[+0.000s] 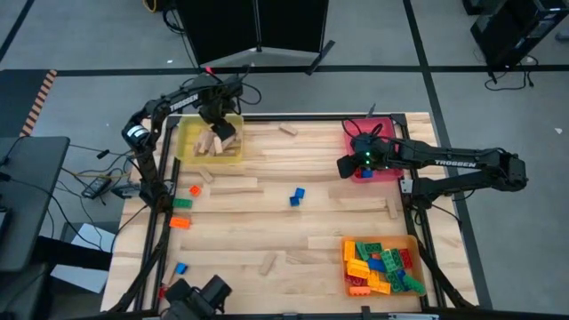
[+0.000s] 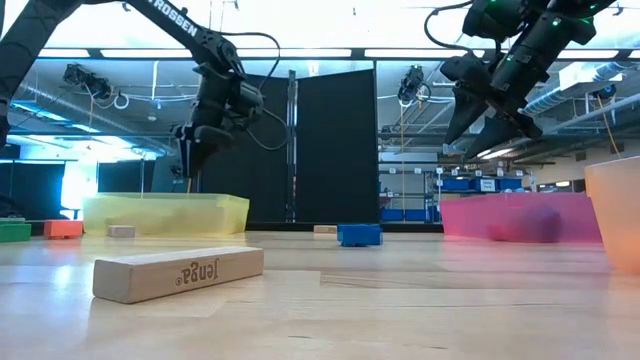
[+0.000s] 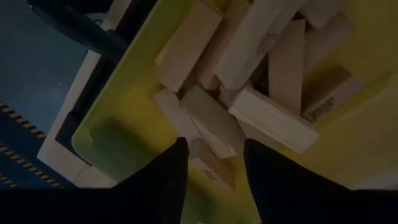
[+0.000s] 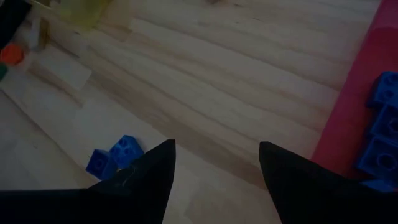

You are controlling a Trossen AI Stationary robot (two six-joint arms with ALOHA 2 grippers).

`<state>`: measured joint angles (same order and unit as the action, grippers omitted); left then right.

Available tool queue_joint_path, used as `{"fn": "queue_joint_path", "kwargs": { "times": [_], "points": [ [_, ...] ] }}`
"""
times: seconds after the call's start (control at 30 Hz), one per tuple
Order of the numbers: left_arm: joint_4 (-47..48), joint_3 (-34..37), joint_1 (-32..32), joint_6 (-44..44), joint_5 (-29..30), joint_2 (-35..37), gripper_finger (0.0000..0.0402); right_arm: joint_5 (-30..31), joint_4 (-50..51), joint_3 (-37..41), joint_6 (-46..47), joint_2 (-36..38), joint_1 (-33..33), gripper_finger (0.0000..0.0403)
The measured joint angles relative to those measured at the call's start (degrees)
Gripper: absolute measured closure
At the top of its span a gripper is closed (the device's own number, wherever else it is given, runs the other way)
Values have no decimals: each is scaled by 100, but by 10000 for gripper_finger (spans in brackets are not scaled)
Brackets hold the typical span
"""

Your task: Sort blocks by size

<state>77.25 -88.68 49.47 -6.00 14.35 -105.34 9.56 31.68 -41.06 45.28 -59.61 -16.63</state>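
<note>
My left gripper (image 1: 219, 126) hangs open, pointing down, over the yellow tray (image 1: 187, 142). The tray holds several tan wooden blocks (image 3: 267, 112), and nothing is between the fingers (image 3: 216, 148). My right gripper (image 1: 347, 165) is open above the table beside the red tray (image 1: 384, 171), which holds blue bricks (image 4: 382, 134). A blue brick (image 1: 296, 196) lies on the table ahead of my right gripper (image 4: 216, 149). Green, orange and blue bricks (image 1: 181, 204) lie loose at the table's left. Wooden blocks (image 1: 268, 261) lie flat here and there.
An orange tray (image 1: 411, 240) at the near right holds several coloured bricks. A wooden block (image 2: 178, 273) lies close to the low camera. Black frame rails run along the table's edges. The middle of the table has bare wood around the blue brick.
</note>
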Motion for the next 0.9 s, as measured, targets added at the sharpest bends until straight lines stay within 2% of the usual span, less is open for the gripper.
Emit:
{"fn": "queue_joint_path", "kwargs": {
  "times": [0.27, 0.37, 0.43, 0.5, 0.57, 0.77, 0.9],
  "points": [
    [-711, 0, -11, 350, -30, 0, 150, -119, 2, 0, -28, 0, 0, 160],
    [-1172, 0, -72, 450, -389, 0, 117, -173, 2, 0, -33, 0, 0, 160],
    [-1615, 0, -162, 481, -889, 0, 103, -173, 4, 0, -33, 0, 0, 159],
    [-2193, 0, -306, 411, -1421, -3, 97, -173, 4, 0, -37, 0, 0, 158],
    [-2862, 0, -504, 92, -1708, -3, 98, -173, 4, 0, -39, 0, 0, 160],
    [-4331, -7, -1059, -889, -1832, -67, 105, -173, 4, 0, -42, 0, 0, 159],
    [-4373, -235, -1163, -1061, -1810, -424, 105, -175, 4, 0, -42, -2, 0, 160]
  ]
}}
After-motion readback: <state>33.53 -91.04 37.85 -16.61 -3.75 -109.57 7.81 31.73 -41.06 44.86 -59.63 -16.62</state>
